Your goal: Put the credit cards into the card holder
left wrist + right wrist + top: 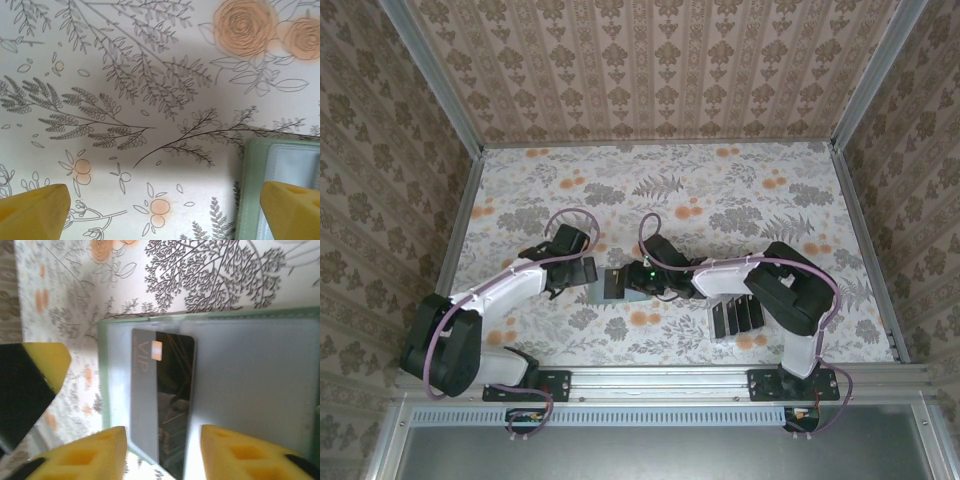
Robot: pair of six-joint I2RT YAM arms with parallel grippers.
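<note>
One thin black card sits tucked in the sage-green wallet. Right claw, half-open, straddles it; left claw gapes alongside.

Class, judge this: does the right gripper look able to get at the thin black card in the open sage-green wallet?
Probably yes: the right gripper hangs over the thin black card lying in the open sage-green wallet, jaws parted either side of it, nothing in between.

Top view overhead, wrist views close, seemingly sharing card holder
</note>
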